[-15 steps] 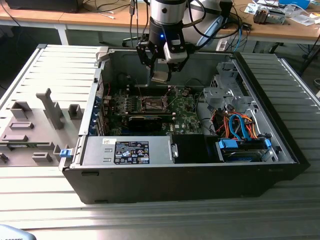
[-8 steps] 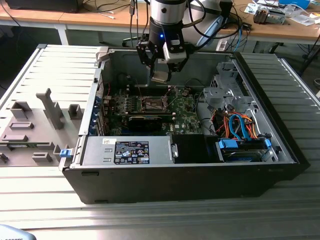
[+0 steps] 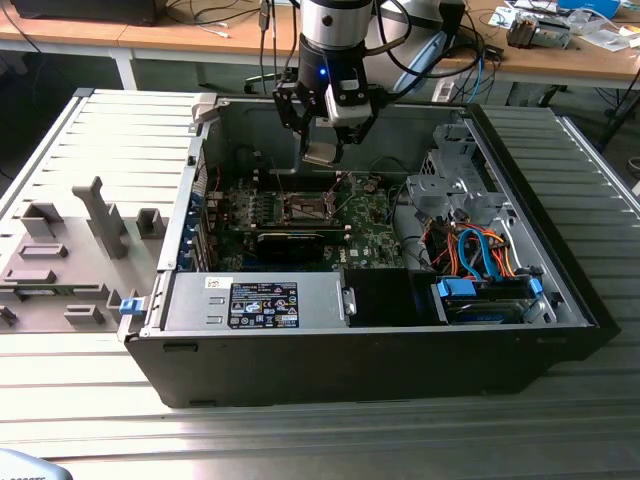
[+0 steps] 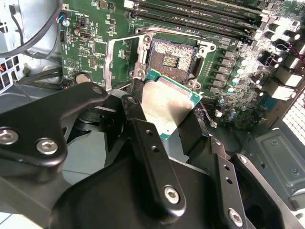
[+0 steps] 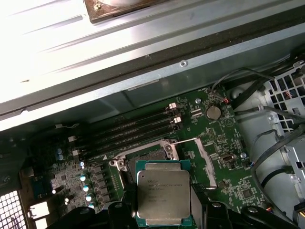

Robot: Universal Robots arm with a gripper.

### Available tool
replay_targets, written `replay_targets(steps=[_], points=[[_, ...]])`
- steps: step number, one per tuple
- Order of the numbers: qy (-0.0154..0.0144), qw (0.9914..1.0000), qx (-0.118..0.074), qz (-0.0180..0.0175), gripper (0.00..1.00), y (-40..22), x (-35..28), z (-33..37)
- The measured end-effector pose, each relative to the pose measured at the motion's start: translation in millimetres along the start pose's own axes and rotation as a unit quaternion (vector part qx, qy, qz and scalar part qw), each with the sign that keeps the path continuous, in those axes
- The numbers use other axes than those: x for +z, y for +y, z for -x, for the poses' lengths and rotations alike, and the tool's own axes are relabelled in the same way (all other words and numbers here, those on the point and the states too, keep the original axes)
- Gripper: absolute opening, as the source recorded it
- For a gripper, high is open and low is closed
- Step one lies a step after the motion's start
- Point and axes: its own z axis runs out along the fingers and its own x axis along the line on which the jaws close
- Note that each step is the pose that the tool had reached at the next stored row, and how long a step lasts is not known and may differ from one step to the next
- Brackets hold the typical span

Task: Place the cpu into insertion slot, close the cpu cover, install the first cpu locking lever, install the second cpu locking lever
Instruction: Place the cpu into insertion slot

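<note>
Item: cpu (image 5: 163, 191), pinched flat in gripper (image 3: 322, 150), hovering above open insertion slot (image 4: 170, 57) on green board (image 4: 93, 47). Step: placement. Needs, likely, square alignment, level descent.

Top centre of the exterior view, there's the arm (image 3: 335, 20): a round silver-grey wrist section over a black collar, with a small blue light (image 3: 322, 72) glowing on it. Black cables (image 3: 398, 58) loop away just to its right in the frame. Under that sits the gripper (image 3: 322, 140), mostly matte black linkage. In the second wrist view, the fingers (image 4: 147, 148) are flat black bars, dotted with small holes and pinned by shiny silver screws (image 4: 171, 194).
</note>
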Motion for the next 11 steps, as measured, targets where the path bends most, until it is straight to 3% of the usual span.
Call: replay_targets(steps=[11], points=[[-0.0011, 0.99993, 0.012, 0.0002, 0.54, 0.0, 0.0, 0.0]])
